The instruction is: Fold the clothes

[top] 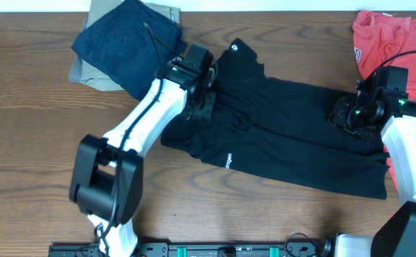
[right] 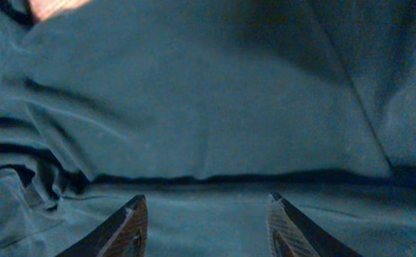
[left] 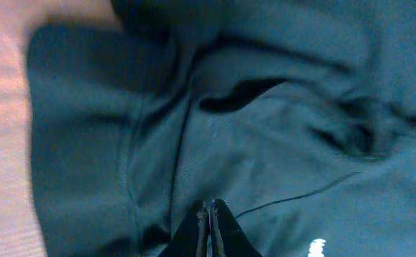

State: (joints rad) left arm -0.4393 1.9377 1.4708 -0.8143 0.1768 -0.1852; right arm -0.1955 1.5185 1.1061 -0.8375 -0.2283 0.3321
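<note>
The black T-shirt (top: 286,135) lies spread and rumpled across the table, with a small round white mark (top: 235,48) near the collar and white lettering (top: 229,158) on the near side. My left gripper (top: 206,100) is raised over its bunched left part. In the left wrist view its fingertips (left: 209,207) are pressed together where a crease of the shirt (left: 279,143) runs into them. My right gripper (top: 340,114) sits over the shirt's right end. In the right wrist view it (right: 206,207) stands open, with flat cloth (right: 208,107) under the gap.
A navy folded garment (top: 125,43) lies on a khaki one (top: 86,71) at the back left, close to my left arm. A red garment (top: 393,39) lies at the back right. Bare wooden table (top: 36,128) shows at the left and front.
</note>
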